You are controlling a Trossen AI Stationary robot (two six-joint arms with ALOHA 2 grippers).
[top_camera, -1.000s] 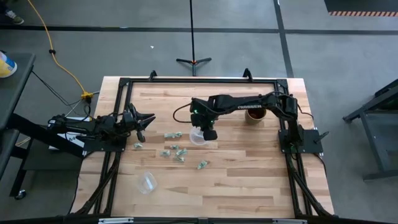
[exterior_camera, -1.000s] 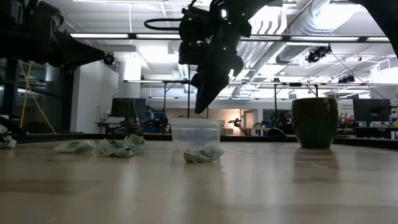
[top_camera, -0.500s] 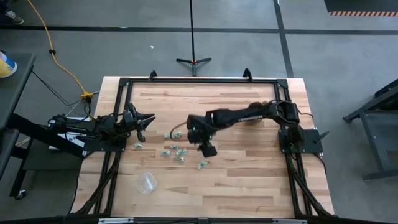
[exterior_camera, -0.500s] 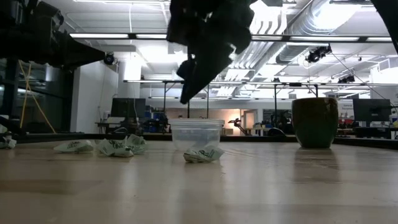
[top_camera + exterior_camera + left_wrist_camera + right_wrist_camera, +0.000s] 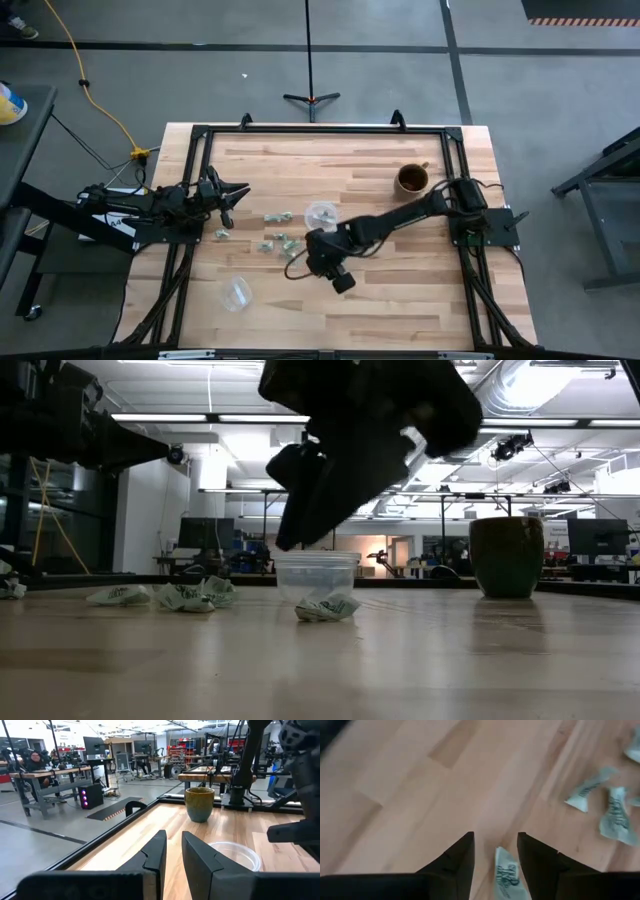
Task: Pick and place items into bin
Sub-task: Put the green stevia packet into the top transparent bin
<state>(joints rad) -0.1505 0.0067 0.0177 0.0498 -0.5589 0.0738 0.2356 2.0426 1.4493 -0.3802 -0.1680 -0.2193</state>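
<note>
Several tiny pale green-grey pieces (image 5: 280, 240) lie flat on the wooden table to the left of a clear cup (image 5: 320, 213), which stands upright. My right gripper (image 5: 326, 264) hangs over the nearest piece, hiding it in the high view. In the right wrist view this gripper (image 5: 495, 836) is open, and that piece (image 5: 506, 870) lies on the wood between its two fingers; I cannot tell if they touch it. The low view shows the right gripper (image 5: 295, 530) above the table in front of the cup (image 5: 315, 574). My left gripper (image 5: 228, 195) waits at the table's left edge, narrowly open.
A brown mug (image 5: 411, 179) stands toward the far right. A second clear cup (image 5: 238, 292) lies near the left front. More pieces (image 5: 587, 795) are scattered beyond the right gripper. A black frame (image 5: 300, 130) runs around the table top.
My right gripper has swung from above the upright clear cup toward the table's near edge and come down lower, ending over the piece that lay in front of the cup. The cup and the pieces have stayed in place.
</note>
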